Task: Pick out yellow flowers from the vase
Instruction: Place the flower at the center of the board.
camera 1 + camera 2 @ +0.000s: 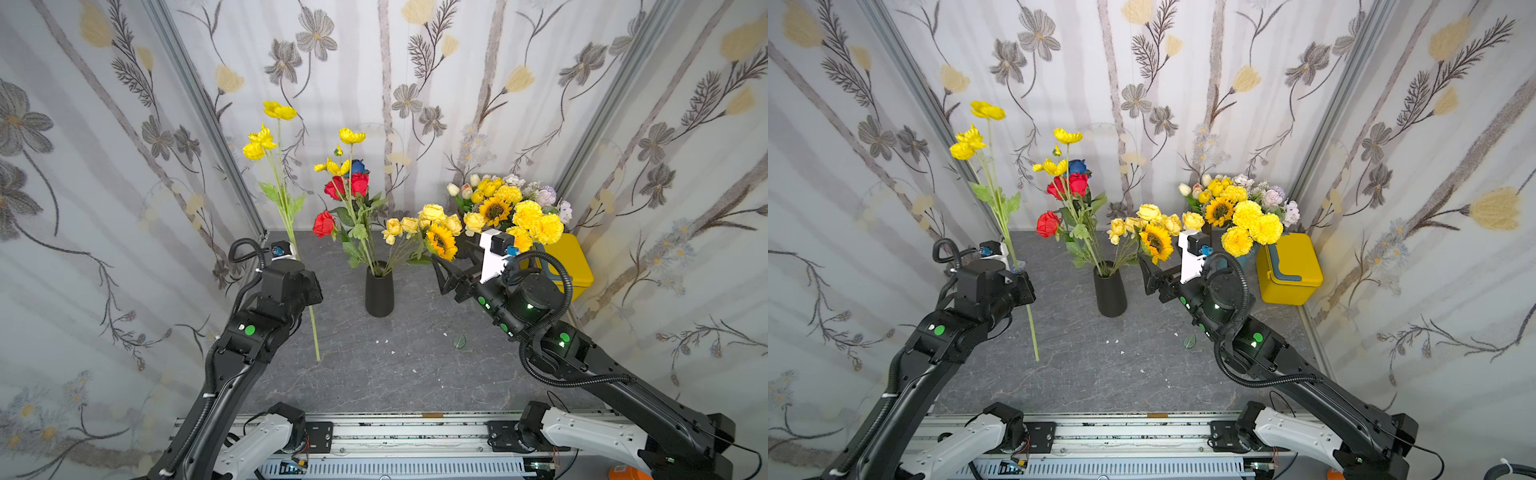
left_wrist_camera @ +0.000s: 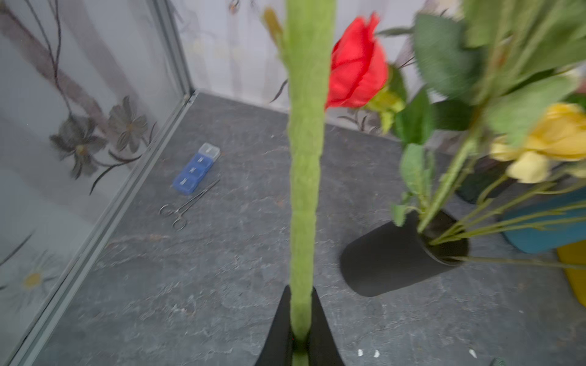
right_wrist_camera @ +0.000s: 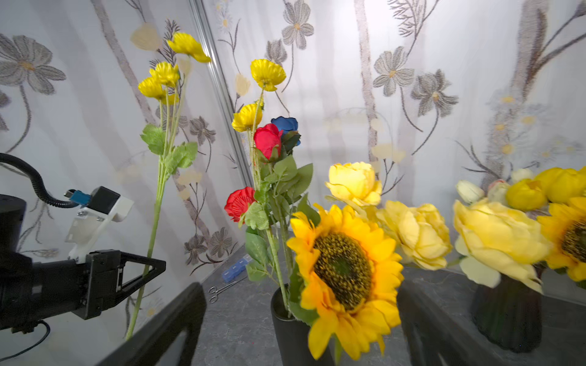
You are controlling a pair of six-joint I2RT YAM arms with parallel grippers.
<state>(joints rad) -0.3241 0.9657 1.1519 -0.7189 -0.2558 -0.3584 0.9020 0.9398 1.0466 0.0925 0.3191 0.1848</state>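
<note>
Green stem (image 2: 304, 158) of the yellow poppy sprig (image 1: 262, 141) is pinched tight in the left gripper (image 2: 301, 304), held clear of the black vase (image 1: 379, 291), to its left. Further in, the right gripper (image 1: 442, 276) gapes wide and empty beside the sunflower (image 1: 440, 241) in that vase; pulling it could drag tangled red roses (image 1: 323, 223) out or tip the vase.

Left gripper (image 2: 300, 291) clamped on a fuzzy green stem (image 2: 306, 158) that extends beyond the fingertips. Ahead, to one side of the stem: black vase (image 2: 390, 256) with red rose (image 2: 356, 66) and pale yellow blooms (image 2: 558, 139). Ahead, opposite side: blue pill organiser (image 2: 196, 168) and forceps (image 2: 187, 204) on the grey table (image 2: 222, 269).
</note>
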